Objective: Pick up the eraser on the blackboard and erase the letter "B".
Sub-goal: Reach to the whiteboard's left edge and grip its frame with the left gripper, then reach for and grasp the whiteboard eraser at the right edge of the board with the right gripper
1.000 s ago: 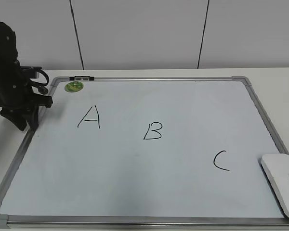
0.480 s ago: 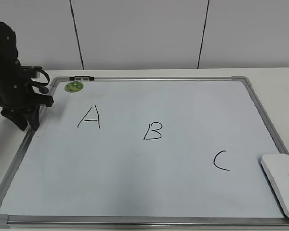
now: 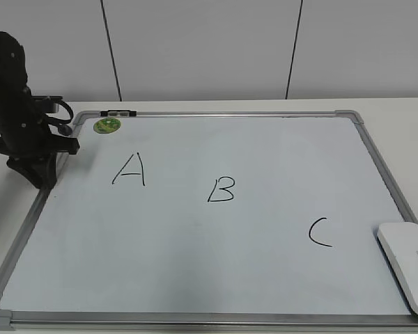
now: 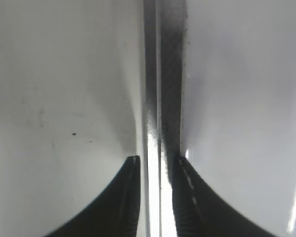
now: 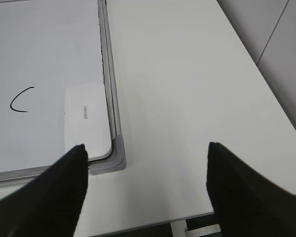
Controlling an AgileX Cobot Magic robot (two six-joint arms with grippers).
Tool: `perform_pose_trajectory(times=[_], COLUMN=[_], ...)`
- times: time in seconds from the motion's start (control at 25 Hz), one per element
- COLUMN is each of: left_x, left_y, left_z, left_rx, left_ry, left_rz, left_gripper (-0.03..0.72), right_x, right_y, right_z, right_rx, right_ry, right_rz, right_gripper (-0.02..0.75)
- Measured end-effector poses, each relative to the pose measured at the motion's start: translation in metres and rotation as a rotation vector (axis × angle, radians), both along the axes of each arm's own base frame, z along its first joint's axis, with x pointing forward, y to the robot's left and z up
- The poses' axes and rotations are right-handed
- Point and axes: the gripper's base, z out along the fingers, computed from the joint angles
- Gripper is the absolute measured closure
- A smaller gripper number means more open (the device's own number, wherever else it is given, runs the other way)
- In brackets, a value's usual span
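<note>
A: Nearest to us, at the lower right of the exterior view, we find the eraser (image 3: 408,264), lying on the blackboard (image 3: 195,243) against its right frame and partly cut off by the frame edge. In the right wrist view it sits left of centre, lettering upward, tucked into the board's grey corner.

B: How do we judge its handling?

A: It reads as a smooth, rigid white block, probably light and somewhat slippery on its top face. We would take it across the short width, at mid-length, one finger on each long side. The side against the frame looks hard to reach, so that finger may need to slip between block and rail.

B: And the right gripper (image 5: 145,163)?

A: Its jaws are spread wide, empty, hovering above the table beyond the board's corner, with the eraser just ahead of the left finger.

B: Moving farther in?

A: The letter "C" (image 3: 320,232) lies just left of the eraser; the letter "B" (image 3: 221,189) sits mid-board, untouched, well apart from the eraser. Beyond it stands the letter "A" (image 3: 129,170).

B: And at the far left?

A: The left gripper (image 4: 155,163) rests at the board's left edge. Its jaws are narrowly parted astride the frame rail; whether they actually grip it we cannot tell. A green sticker (image 3: 106,125) marks the upper left corner.
</note>
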Motion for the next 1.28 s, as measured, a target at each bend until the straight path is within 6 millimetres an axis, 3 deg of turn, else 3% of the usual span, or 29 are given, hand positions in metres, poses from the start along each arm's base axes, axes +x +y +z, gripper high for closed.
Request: perform_pose_trajectory(times=[0.24,0.88,1.04,1.28], left_x=[0.000,0.000,0.001,0.001], left_y=[0.000,0.001,0.001,0.001], left_z=[0.000,0.000,0.000,0.000], left_rx=[0.000,0.007,0.012,0.012], left_ry=[0.000,-0.003,-0.003,-0.005], left_rz=[0.000,-0.003,-0.004,-0.004], left_gripper=[0.616,0.627,0.625,0.625], right_x=[0.000,0.001,0.022,0.076], right_y=[0.000,0.003,0.007,0.005], right_z=[0.000,0.001,0.014,0.028], right_rx=[0.000,0.032,0.082,0.083], right_ry=[0.000,0.004,0.092,0.203], right_rz=[0.000,0.022,0.049,0.061], right_gripper=[0.183,0.183,0.183,0.183])
